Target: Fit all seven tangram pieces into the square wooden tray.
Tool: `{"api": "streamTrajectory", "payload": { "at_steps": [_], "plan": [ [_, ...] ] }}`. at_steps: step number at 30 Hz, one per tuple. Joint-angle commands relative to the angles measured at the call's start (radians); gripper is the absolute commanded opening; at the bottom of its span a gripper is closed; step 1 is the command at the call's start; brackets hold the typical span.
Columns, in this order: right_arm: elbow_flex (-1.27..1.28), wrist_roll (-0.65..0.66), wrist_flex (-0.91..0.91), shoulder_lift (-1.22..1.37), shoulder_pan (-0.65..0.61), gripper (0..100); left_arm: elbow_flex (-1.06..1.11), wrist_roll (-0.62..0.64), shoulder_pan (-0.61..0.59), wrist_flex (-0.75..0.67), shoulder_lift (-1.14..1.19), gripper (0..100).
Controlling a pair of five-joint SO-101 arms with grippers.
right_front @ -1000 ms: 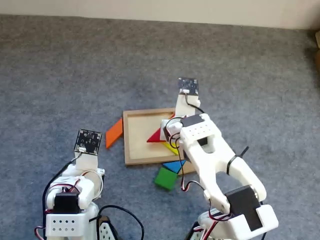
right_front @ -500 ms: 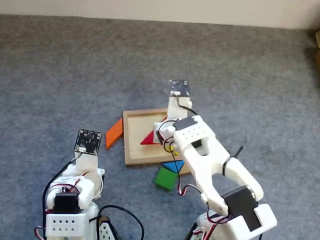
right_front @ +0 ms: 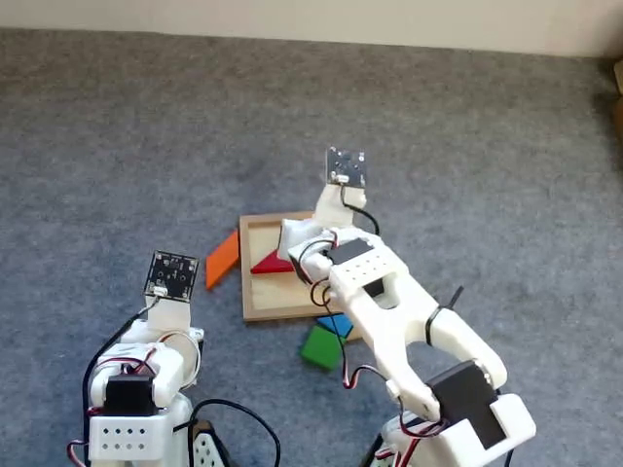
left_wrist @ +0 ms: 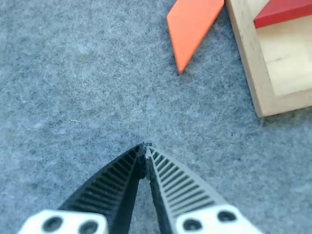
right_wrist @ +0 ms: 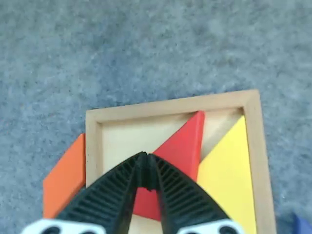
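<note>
- Right tool (right_wrist: 145, 158) is closed with its ribbed fingertips pressed together. It grips nothing and sits low over the near part of the red triangle (right_wrist: 183, 141).
- The left tool (left_wrist: 145, 146) is also closed and empty, tips together. It hangs above the grey bench (left_wrist: 73, 73), near and to the left of the tray.
- The square wooden tray (right_front: 255, 292) lies flat in the middle of the bench, with the right arm stretched over its right half.
- The red triangle lies inside the tray, one point aimed at the far rim (right_wrist: 170, 105).
- A yellow triangle (right_wrist: 226, 175) also lies inside the tray, to the right of the red one. Their facing edges are apart toward the far rim, and the yellow one sits against the right rim.
- Bare wood shows on the tray floor at the far left corner.
- An orange piece (right_front: 223, 258) lies on the bench outside the tray, just beside the left rim.
- A blue piece (right_front: 336, 324) sits at the tray's near rim, partly under the right arm. I cannot tell whether it rests on the rim.
- A green square (right_front: 319, 346) lies on the bench just beside the blue piece, on its near side and outside the tray.
</note>
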Motion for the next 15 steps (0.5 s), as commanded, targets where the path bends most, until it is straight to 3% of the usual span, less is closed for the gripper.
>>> {"api": "streamTrajectory", "payload": {
  "at_steps": [1,8,15],
  "plan": [
    [-0.013,-0.011,-0.024,-0.059,0.001,0.4,0.021,0.003,-0.012,0.006,-0.027,1],
    [0.035,-0.008,0.068,-0.225,0.007,0.4,0.021,0.003,-0.012,0.006,-0.027,1],
    [0.035,-0.008,0.093,-0.165,0.007,0.4,0.021,0.003,-0.012,0.006,-0.027,1]
  ]
}}
